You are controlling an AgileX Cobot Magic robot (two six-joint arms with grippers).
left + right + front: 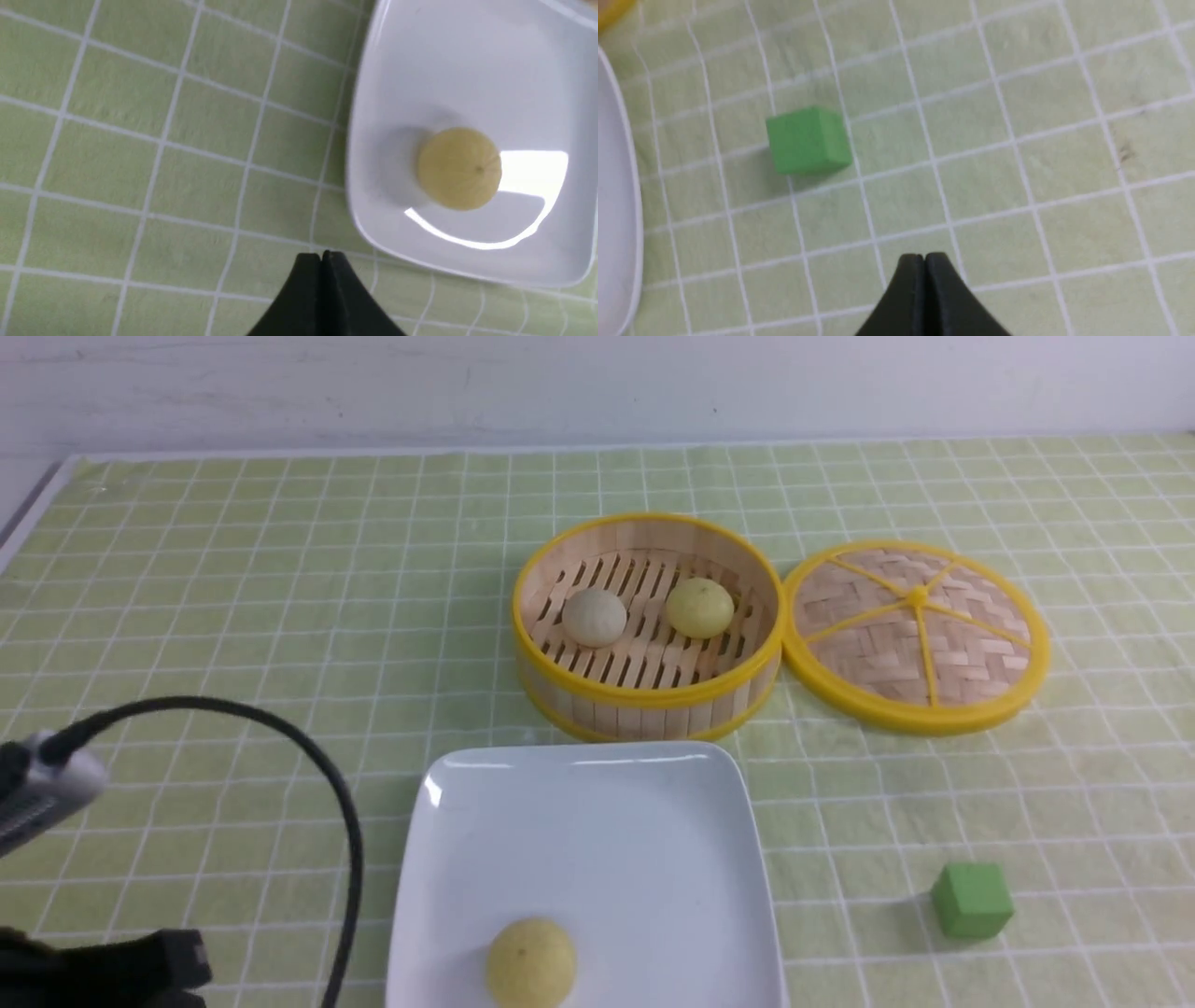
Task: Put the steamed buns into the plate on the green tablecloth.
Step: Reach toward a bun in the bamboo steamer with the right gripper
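Front view shows one yellow bun (530, 963) on the plate (607, 840) beside the closed, empty left pincer (321, 255), the off-white bun (594, 617) and second yellow bun (699, 608) in the steamer (644, 695) well beyond it and the closed right pincer (924, 256), so open wide, centre, squeeze gently.

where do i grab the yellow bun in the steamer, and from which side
Probably from above, pinching the yellow bun across its widest middle: the steamer wall rings it, blocking sideways approaches, and the off-white bun sits apart, leaving finger room.
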